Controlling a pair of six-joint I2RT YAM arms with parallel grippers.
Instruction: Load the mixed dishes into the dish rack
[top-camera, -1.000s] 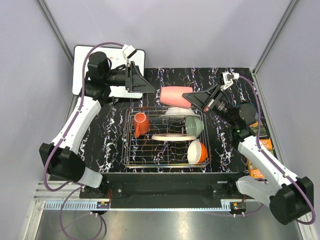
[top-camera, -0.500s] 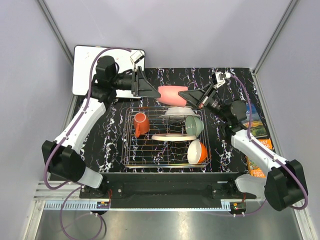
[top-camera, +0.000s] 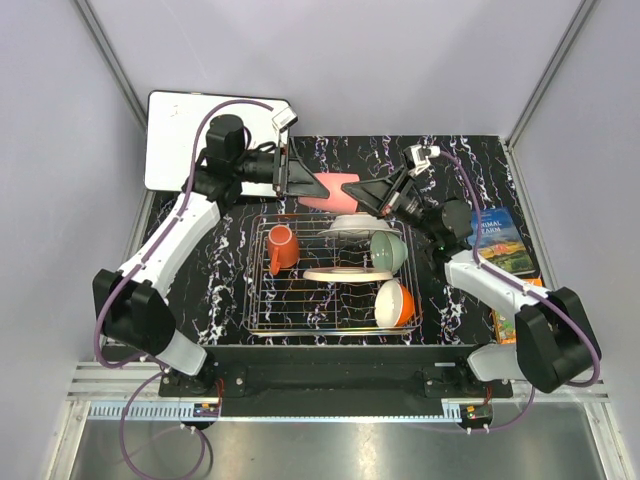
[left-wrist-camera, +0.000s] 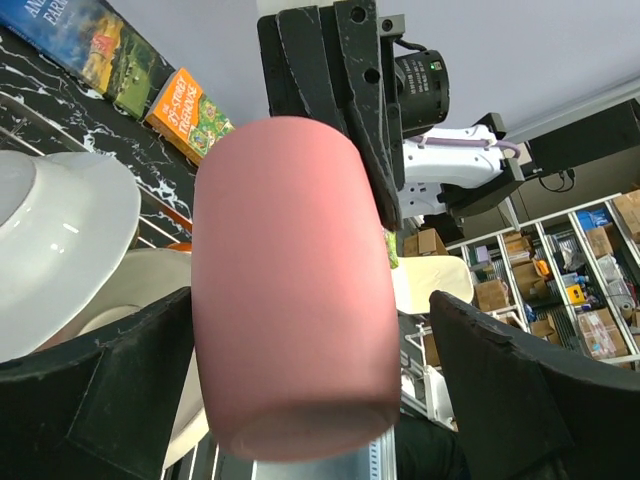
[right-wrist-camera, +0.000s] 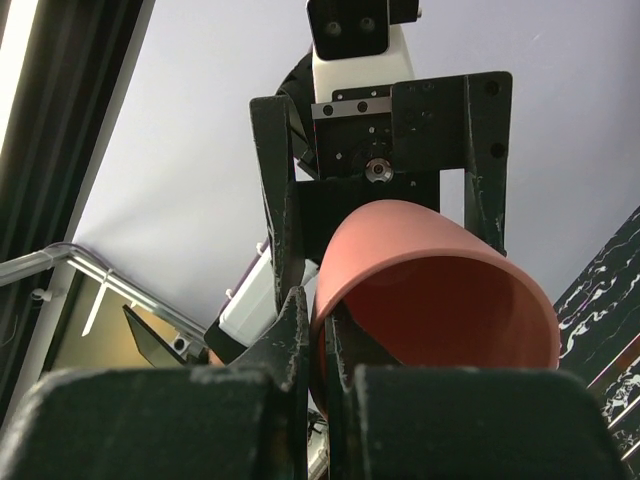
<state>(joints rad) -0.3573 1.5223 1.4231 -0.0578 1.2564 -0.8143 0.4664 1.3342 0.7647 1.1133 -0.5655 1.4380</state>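
The pink cup (top-camera: 335, 189) lies on its side in the air above the far edge of the dish rack (top-camera: 300, 301). My right gripper (top-camera: 374, 194) is shut on its rim, one finger inside and one outside, as the right wrist view (right-wrist-camera: 320, 335) shows. My left gripper (top-camera: 301, 184) is open, its jaws standing either side of the cup's base (left-wrist-camera: 295, 290) with a gap on one side. The rack holds the orange mug (top-camera: 281, 247), white plate (top-camera: 356, 226), pale green bowl (top-camera: 388, 252), pink-cream plate (top-camera: 335, 274) and orange bowl (top-camera: 395, 303).
A whiteboard (top-camera: 190, 120) lies at the far left behind the left arm. Colourful books (top-camera: 503, 241) lie at the right edge of the table, beside the right arm. The marbled black tabletop (top-camera: 215, 290) surrounds the rack.
The right gripper has carried the pink cup leftward. The left gripper has moved right and its open jaws now stand round the cup's base.
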